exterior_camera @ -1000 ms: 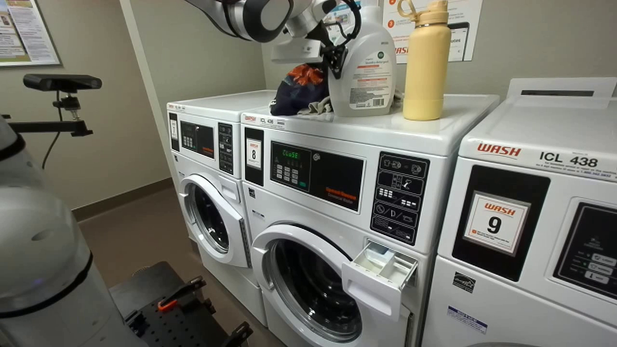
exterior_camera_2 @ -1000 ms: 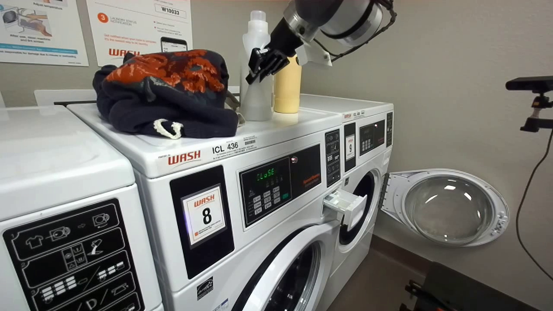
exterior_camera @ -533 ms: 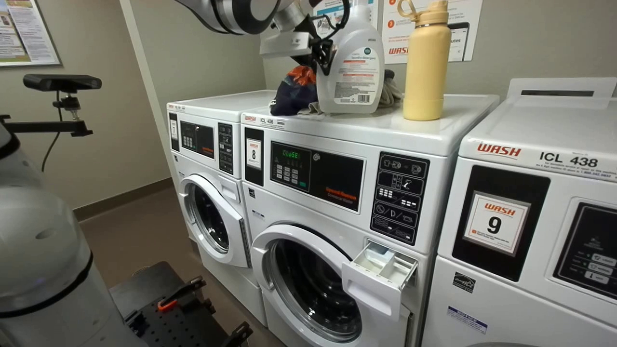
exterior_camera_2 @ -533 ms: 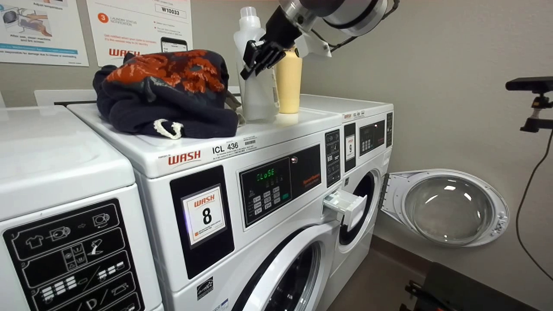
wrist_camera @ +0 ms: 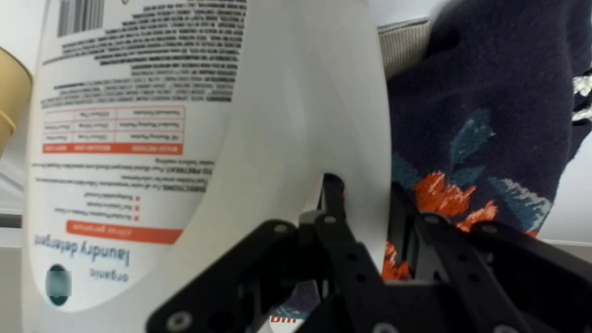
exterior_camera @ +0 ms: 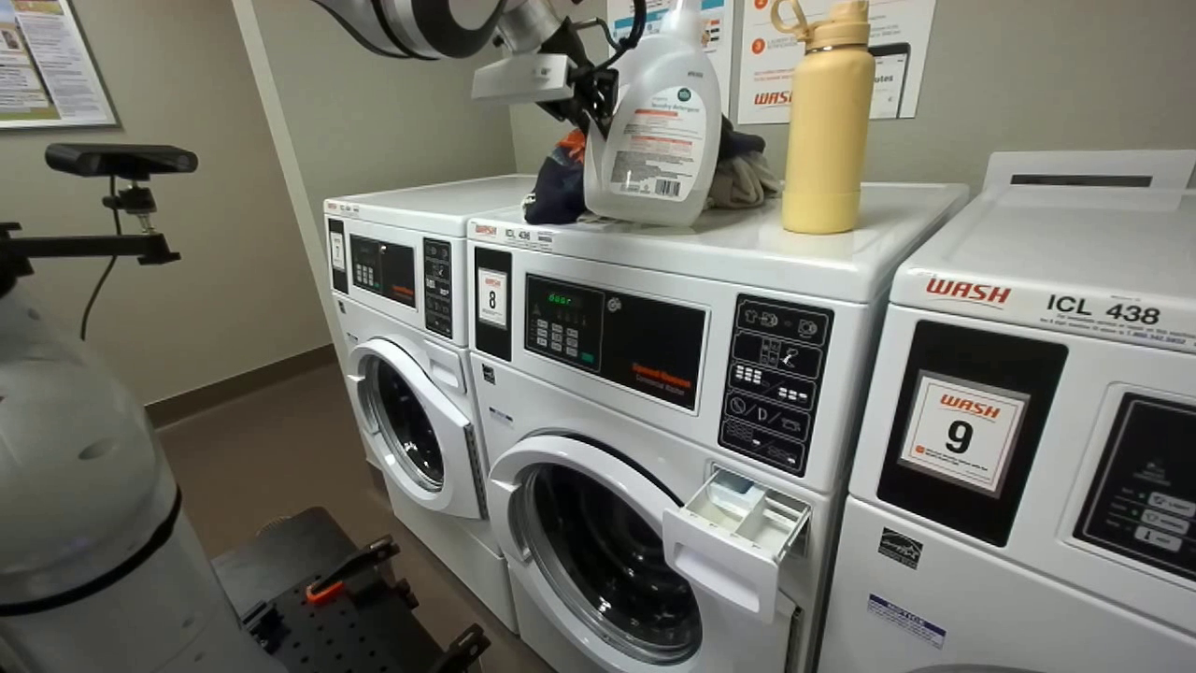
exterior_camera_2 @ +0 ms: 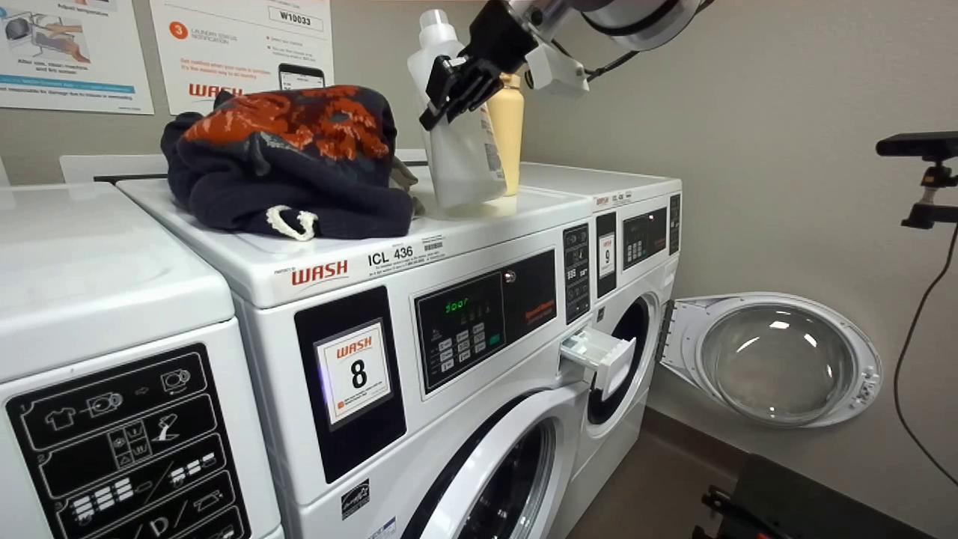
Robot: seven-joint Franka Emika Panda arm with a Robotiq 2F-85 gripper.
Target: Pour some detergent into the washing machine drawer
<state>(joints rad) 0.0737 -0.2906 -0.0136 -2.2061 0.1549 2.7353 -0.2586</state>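
gripping the detergent (exterior_camera: pixel 659 131), a translucent whitish jug, by its moulded handle with the claw (wrist_camera: pixel 365 190), brought in close rather than spread, parted only enough to take in the plastic; visible in the wrist view on both sides of that handle, with one of the black fingers (wrist_camera: pixel 334 196) across the face of the jug and another along its outer edge, hard to tell how firmly pressed; holding the jug at a tilt, as seen in both exterior views, over the washing machine (exterior_camera: pixel 607 411) marked 8, with no telling whether touching it at the base or lifted clear; showing the red and blue print of the label upside down in the wrist view; well apart from the drawer (exterior_camera: pixel 719 565), pulled out lower down on the front of the same machine; near a dark cloth (exterior_camera_2: pixel 292 150) patterned in orange, and, in an exterior view, apart from the upright yellow bottle (exterior_camera: pixel 824 140)
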